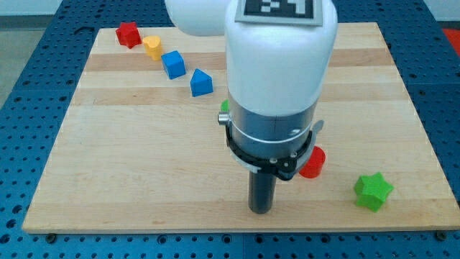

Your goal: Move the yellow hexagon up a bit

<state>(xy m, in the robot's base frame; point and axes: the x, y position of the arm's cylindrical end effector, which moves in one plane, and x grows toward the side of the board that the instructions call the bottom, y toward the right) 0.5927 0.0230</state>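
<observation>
Yellow hexagon point(152, 47): worktop point(129, 173) top left, between red block point(129, 34) and blue cube point(173, 64).
My tip point(261, 210): bottom centre, well apart from it.
Fingers: none fitted; bare rod.

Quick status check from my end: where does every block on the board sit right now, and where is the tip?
Red star block: top left corner.
Yellow hexagon block: touching the red star's right.
Blue cube block: apart.
Blue wedge-like block: apart.
Green block: mostly hidden by arm.
Red block: partly hidden.
Green star block: bottom right.
My tip: bottom, far from the hexagon.
</observation>
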